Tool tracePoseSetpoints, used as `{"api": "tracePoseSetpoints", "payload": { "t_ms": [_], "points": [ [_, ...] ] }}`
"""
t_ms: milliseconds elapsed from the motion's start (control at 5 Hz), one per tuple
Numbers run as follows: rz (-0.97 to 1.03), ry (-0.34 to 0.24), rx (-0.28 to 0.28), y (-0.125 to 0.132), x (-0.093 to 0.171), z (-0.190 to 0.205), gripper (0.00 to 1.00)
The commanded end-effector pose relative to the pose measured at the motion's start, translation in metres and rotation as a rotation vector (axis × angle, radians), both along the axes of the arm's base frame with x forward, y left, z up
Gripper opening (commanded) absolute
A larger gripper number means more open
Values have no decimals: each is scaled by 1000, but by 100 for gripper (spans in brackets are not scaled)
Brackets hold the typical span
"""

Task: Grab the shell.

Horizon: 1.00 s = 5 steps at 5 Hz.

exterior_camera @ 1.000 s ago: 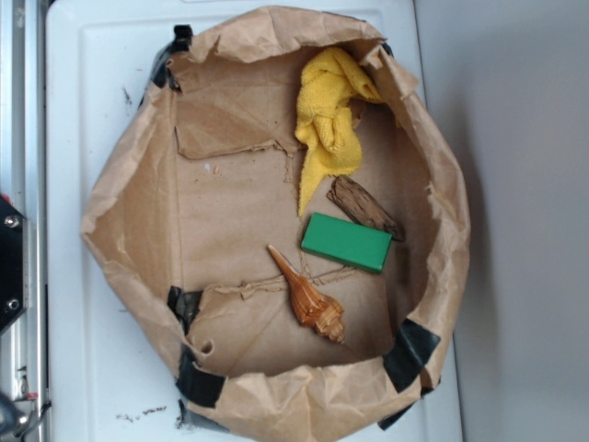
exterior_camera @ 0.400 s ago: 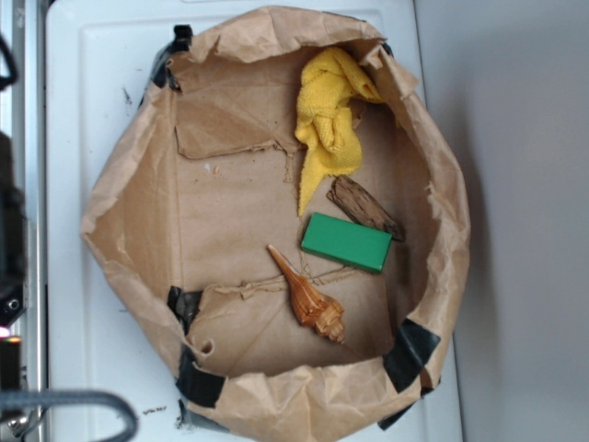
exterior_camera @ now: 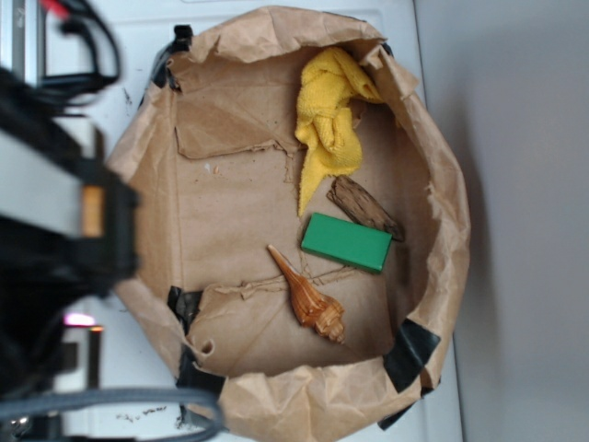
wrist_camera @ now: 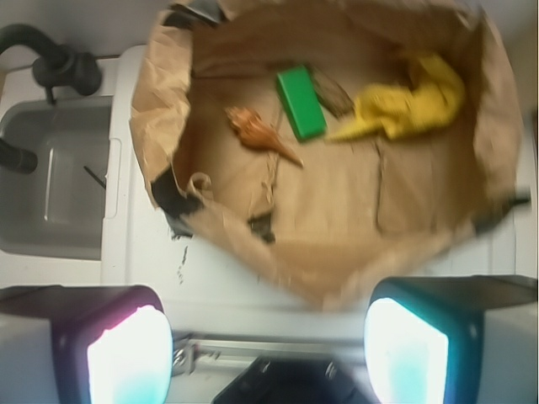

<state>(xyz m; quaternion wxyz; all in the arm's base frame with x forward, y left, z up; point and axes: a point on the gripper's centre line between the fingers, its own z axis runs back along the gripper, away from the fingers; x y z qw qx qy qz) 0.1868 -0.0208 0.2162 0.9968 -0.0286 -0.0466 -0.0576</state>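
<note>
The shell (exterior_camera: pixel 308 299) is slim and orange-brown, and lies on the floor of the open brown paper bag (exterior_camera: pixel 442 221). Its pointed tip faces up-left and its knobbly end faces the bag's lower right. It also shows in the wrist view (wrist_camera: pixel 257 133), far ahead of my gripper. My gripper (wrist_camera: pixel 268 353) is open and empty, with its two pads wide apart. It is outside the bag, over the white surface beyond the bag's rim. In the exterior view my arm (exterior_camera: pixel 64 230) is a dark blur at the left edge, and its fingers cannot be made out there.
A green block (exterior_camera: pixel 346 242) lies just right of the shell's tip. A flat dark wood piece (exterior_camera: pixel 365 207) and a yellow cloth (exterior_camera: pixel 331 120) lie behind it. The bag's crumpled walls stand up all round. A grey sink (wrist_camera: pixel 59 185) is left of the bag in the wrist view.
My arm has swung into the exterior view from the left edge and now looms over the bag's left side. Nothing in the bag has moved.
</note>
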Motion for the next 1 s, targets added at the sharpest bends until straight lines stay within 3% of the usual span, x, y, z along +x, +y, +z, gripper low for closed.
{"api": "tracePoseSetpoints", "payload": {
  "t_ms": [0,200,400,800],
  "points": [
    [-139,-68,32,6,47,-10,100],
    [-270,-52,29,-3,70,-29,100],
    [-301,12,-44,0,93,-50,100],
    [-329,-12,-60,-5,107,-31,100]
  ]
}}
